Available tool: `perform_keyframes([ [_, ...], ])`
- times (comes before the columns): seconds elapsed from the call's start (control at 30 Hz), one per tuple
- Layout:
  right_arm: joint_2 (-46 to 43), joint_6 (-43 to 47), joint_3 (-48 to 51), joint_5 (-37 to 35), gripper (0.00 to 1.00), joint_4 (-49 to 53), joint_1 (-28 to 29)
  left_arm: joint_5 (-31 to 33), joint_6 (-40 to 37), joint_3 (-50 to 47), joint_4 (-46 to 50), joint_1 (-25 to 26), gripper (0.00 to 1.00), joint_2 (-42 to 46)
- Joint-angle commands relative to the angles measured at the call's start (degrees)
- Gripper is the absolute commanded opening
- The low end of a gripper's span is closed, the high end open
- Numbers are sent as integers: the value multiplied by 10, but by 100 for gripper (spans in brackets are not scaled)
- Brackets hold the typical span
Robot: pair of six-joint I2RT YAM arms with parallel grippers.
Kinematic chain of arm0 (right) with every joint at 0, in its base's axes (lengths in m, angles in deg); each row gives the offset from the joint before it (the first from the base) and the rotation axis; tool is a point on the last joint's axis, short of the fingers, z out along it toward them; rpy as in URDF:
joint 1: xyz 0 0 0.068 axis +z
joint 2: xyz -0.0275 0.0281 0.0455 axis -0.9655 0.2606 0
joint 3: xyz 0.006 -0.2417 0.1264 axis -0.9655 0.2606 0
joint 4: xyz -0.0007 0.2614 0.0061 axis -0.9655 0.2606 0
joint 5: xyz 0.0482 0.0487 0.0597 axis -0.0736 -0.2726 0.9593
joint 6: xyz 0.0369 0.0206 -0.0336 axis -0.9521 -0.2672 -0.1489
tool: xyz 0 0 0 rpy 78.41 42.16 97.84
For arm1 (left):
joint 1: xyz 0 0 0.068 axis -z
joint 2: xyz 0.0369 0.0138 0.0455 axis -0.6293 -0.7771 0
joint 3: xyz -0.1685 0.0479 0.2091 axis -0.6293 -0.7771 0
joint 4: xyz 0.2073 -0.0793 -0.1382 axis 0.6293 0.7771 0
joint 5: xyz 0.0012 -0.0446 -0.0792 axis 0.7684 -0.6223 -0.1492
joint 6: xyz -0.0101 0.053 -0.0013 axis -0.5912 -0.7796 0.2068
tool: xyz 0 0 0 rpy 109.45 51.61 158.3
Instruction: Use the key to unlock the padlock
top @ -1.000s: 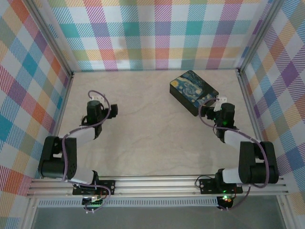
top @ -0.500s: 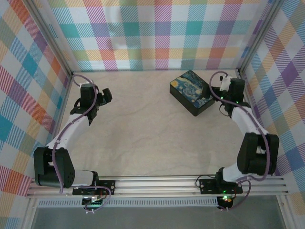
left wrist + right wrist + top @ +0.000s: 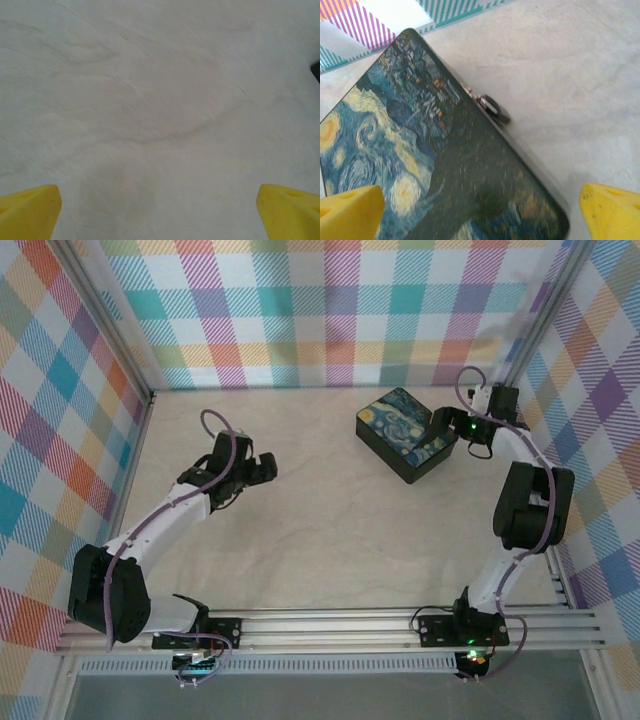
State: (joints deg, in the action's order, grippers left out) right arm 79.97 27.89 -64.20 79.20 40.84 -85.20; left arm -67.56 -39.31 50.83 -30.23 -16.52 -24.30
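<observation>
The padlock (image 3: 493, 108), a tiny dark body with a silvery loop, hangs at the side edge of the black box with the swirly blue-and-yellow lid (image 3: 420, 150) (image 3: 405, 432). My right gripper (image 3: 480, 212) (image 3: 441, 427) hovers over the box's right end, open, with nothing between its yellow fingertips (image 3: 610, 210). My left gripper (image 3: 263, 468) (image 3: 160, 212) is out over bare table left of centre, also open and empty, its yellow fingertips (image 3: 30, 210) far apart. The key is out of view.
The pale marbled table (image 3: 300, 530) is closed in by plaid walls on three sides, with an aluminium rail (image 3: 330, 625) along the near edge. Purple cables (image 3: 225, 440) loop over both arms. The box lies at the back right.
The left arm has swung from the far left corner out toward the table's middle. The right gripper has gone from the box's near corner to its right end. Both stay open.
</observation>
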Motion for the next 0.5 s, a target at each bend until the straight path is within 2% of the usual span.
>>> perform_keyframes([
  [0.0, 33, 13, -42, 30, 100, 35, -4, 8, -5, 31, 27, 27, 100, 12],
  [0.23, 73, 33, -86, 35, 100, 54, -4, -9, -12, 55, 35, 41, 100, 5],
  [0.47, 84, 17, -84, 99, 96, 64, -4, -8, -10, 73, 45, 43, 100, 4],
])
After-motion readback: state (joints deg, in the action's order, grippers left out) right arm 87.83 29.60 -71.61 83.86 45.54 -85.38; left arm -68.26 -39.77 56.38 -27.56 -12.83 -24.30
